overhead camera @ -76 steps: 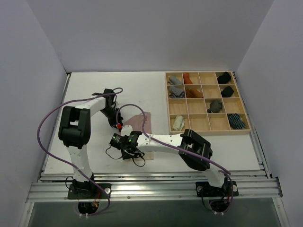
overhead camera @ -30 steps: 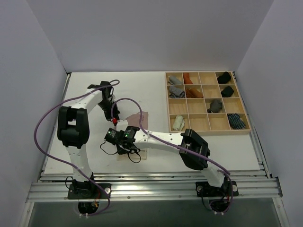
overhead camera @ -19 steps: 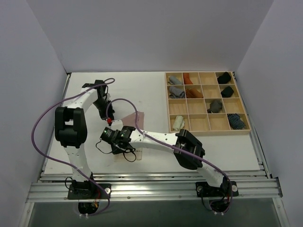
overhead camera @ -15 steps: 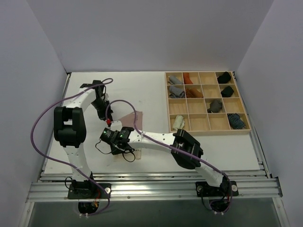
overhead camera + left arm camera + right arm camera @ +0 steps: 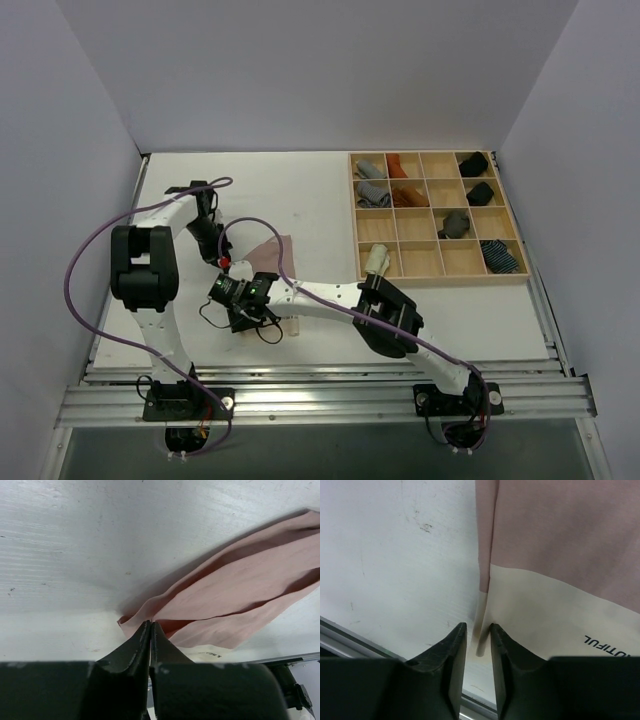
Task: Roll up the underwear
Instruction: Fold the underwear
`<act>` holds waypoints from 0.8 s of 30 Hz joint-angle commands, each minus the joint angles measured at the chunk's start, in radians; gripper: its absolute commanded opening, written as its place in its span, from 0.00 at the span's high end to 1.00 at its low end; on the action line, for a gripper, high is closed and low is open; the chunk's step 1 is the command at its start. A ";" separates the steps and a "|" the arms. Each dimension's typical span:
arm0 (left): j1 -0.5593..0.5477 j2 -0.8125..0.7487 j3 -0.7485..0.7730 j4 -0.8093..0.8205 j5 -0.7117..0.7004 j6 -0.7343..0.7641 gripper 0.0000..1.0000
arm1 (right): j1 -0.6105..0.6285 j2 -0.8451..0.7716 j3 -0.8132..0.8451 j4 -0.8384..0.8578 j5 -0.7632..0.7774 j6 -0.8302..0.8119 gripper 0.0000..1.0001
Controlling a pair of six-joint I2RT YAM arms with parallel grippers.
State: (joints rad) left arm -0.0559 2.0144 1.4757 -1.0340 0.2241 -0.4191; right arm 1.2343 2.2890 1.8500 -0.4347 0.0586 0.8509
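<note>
In the top view, the pale yellow-green cloth brief (image 5: 377, 260) is judged done. It sits as a small bundle in the near-left compartment of the sixteen-cell wooden tray (image 5: 440, 281) and is one of nine rolls counted there. The dusty pink cloth brief with a beige band (image 5: 272, 246) is seen unrolled on the white surface (image 5: 300, 190).

In the left wrist view, the left end effector (image 5: 150, 625) is pressed together on a pink corner.

In the right wrist view, the right end effector (image 5: 479, 628) is slightly spread about the beige hem. One of two briefs is left.
</note>
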 commanded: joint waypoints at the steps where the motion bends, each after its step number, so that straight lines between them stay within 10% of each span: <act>1: 0.005 -0.017 0.003 0.019 -0.034 0.006 0.89 | 0.017 -0.005 0.025 -0.019 -0.002 -0.035 0.76; 15: 0.073 -0.103 -0.011 -0.087 -0.167 -0.072 0.57 | 0.037 0.010 -0.003 -0.091 0.058 -0.069 0.81; 24: 0.107 -0.210 -0.274 0.186 0.173 -0.158 0.47 | 0.040 -0.028 -0.084 -0.033 0.038 -0.059 0.86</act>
State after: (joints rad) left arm 0.0570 1.8385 1.2594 -0.9661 0.2535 -0.5316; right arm 1.2659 2.2803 1.8038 -0.4347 0.0826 0.7944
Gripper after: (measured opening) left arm 0.526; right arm 0.143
